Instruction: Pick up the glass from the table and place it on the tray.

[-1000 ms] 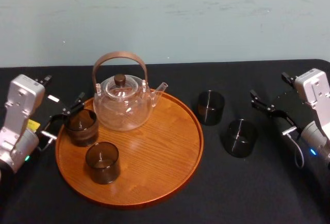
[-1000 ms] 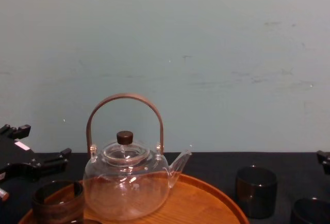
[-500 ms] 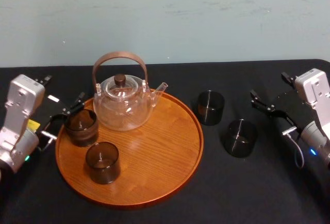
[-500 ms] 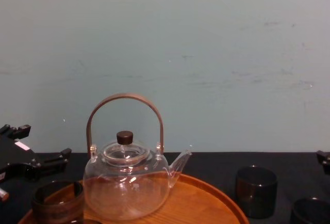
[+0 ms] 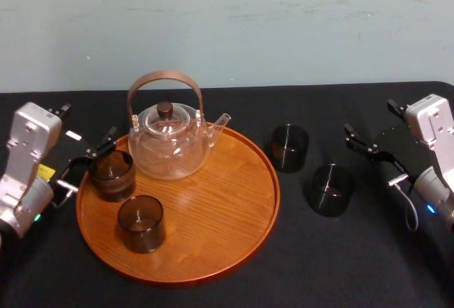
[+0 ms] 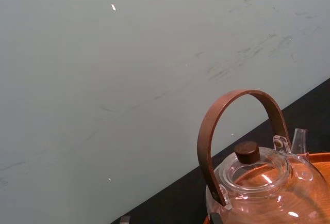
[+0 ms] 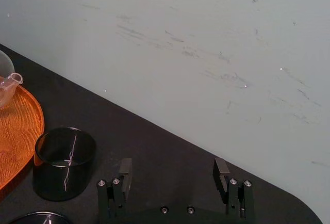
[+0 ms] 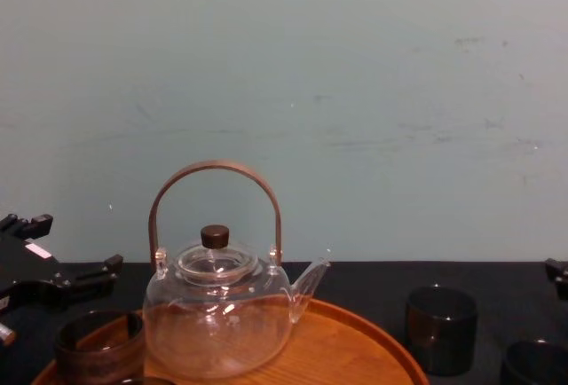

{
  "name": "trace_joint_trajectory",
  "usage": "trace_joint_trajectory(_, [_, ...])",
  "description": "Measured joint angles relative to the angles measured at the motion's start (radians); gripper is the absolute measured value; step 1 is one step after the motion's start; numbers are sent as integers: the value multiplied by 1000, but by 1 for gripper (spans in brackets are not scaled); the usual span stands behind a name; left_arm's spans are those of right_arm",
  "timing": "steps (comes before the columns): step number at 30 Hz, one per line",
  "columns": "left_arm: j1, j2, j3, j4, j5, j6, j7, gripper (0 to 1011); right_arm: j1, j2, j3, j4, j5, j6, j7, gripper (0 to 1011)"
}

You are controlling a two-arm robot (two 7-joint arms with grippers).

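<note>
The left gripper (image 5: 86,160) is held wide open, empty, beside a glass (image 5: 111,174) on the tray (image 5: 213,209) — so it stands free; the right gripper (image 7: 172,167) is parked, likewise spread.

Clear teapot (image 5: 169,141) (wooden handle); black table (image 5: 340,265); pale wall (image 5: 284,24)

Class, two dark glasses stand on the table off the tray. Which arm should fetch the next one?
Right. The open right gripper sits close to the near glass and far glass, both right of the tray; the left gripper is at the tray's opposite edge.
</note>
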Motion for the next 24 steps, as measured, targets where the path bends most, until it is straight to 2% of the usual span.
trace_joint_trajectory(7, [0, 0, 0, 0, 0, 0, 0, 1001, -38, 11, 40, -28, 45, -1, 49, 1002])
trace_joint_trajectory(12, [0, 0, 0, 0, 0, 0, 0, 1001, -89, 34, 72, -87, 90, -3, 103, 1002])
trace_joint_trajectory(17, [0, 0, 0, 0, 0, 0, 0, 1001, -137, 42, 103, -128, 145, -6, 146, 1002])
trace_joint_trajectory(24, [0, 0, 0, 0, 0, 0, 0, 1001, -204, 53, 131, -185, 182, -5, 179, 1002])
